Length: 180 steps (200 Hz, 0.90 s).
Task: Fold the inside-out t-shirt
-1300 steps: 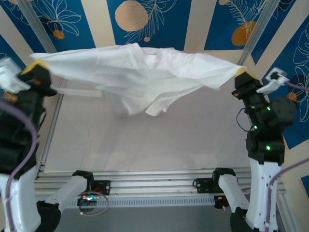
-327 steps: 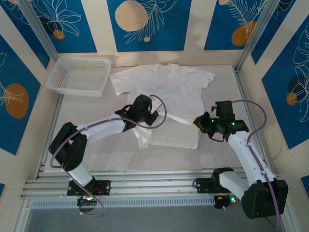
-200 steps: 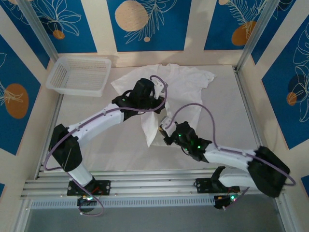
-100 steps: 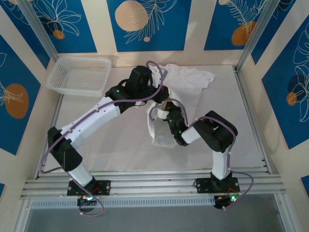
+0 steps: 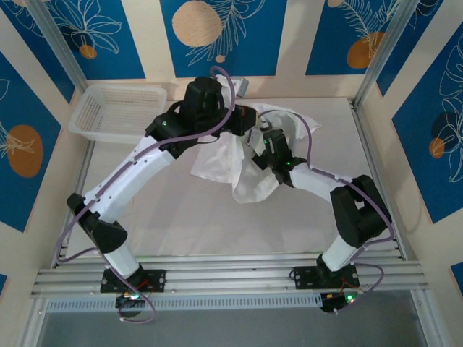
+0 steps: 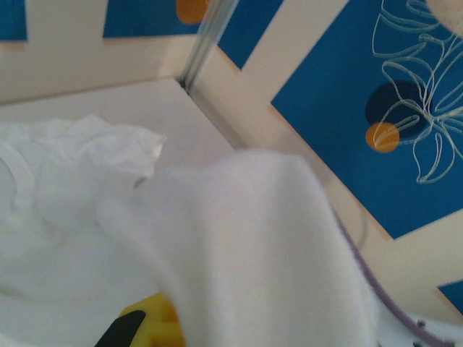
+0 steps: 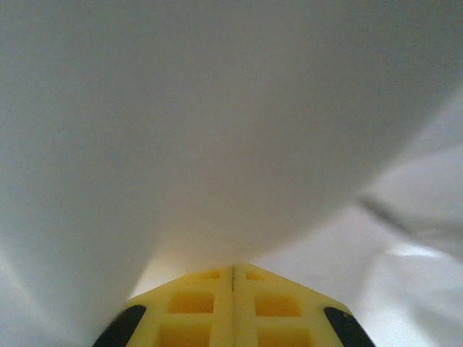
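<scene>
1. One white inside-out t-shirt sits toward the far edge of the table, about midway along it. Its middle is bunched up and lifted. A loose lobe hangs down to the table surface, and a sleeve lies flat toward the far right corner.
2. In the left wrist view the t-shirt drapes thickly over a yellow fingertip. In the right wrist view the cloth rises straight out of the hand.
3. The step in hand looks like a fold across the body. Both hands carry a gathered edge over the part of the shirt that lies on the table.
4. Next, the carried edge likely needs to be lowered flat and square onto the lying part, with the hanging lobe drawn taut first. Only then should the fingers part, since the thin cloth could otherwise crumple or slide back.
5. The left hand is clamped on the shirt, fingers together. Its arm stretches from the near left edge diagonally to the far middle, with the wrist raised high.
6. The right hand sits just beside it, and its yellow fingers are pressed tight together on the cloth. Its arm is elbowed out toward the right edge, and the forearm runs back leftward.
7. A mesh basket stands apart at the far left corner.
</scene>
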### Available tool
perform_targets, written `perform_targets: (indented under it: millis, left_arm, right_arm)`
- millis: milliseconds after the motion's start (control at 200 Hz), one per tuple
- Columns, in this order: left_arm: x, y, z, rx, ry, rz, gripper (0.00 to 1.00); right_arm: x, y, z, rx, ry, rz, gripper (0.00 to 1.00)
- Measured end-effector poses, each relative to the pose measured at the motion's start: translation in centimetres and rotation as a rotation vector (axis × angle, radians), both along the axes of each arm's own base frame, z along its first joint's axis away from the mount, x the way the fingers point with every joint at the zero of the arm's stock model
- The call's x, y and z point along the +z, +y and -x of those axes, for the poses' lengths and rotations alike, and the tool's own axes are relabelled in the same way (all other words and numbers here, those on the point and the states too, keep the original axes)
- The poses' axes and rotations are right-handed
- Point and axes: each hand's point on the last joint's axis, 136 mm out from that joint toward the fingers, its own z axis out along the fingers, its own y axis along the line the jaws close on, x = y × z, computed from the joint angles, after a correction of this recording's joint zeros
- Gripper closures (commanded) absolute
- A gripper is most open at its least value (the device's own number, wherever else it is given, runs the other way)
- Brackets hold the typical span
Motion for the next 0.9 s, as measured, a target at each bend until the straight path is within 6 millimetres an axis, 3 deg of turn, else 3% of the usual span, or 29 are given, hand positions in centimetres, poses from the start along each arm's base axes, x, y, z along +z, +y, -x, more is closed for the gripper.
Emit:
perform_targets:
  millis: [105,205,315,465,565,730,900]
  left_arm:
    - [1.1,0.5,-0.2,0.025,-0.026,0.002,1.0]
    - [1.5,0.6,-0.1,0.022,-0.03,0.003,1.0]
    - [2.9,-0.2,0.3,-0.021,-0.035,0.034,1.0]
    - [5.6,-2.0,0.5,-0.09,-0.055,0.099,1.0]
    - [6.8,-3.2,1.0,-0.136,-0.059,0.131,1.0]
    - [8.0,-4.7,1.0,-0.175,-0.057,0.168,1.0]
    - [7.7,-5.9,1.6,-0.216,-0.014,0.198,1.0]
  right_arm:
    - [-2.8,0.8,2.3,-0.011,0.205,-0.067,1.0]
    - [-3.8,0.5,3.0,-0.069,0.36,-0.141,1.0]
    - [-2.6,0.6,3.1,-0.138,0.461,-0.278,1.0]
    - [0.0,2.2,2.6,-0.218,0.517,-0.501,1.0]
    - [-0.4,3.9,2.3,-0.26,0.588,-0.587,1.0]
    - [-3.2,6.1,2.8,-0.334,0.755,-0.69,1.0]
    - [-0.4,6.3,1.8,-0.389,0.783,-0.814,1.0]
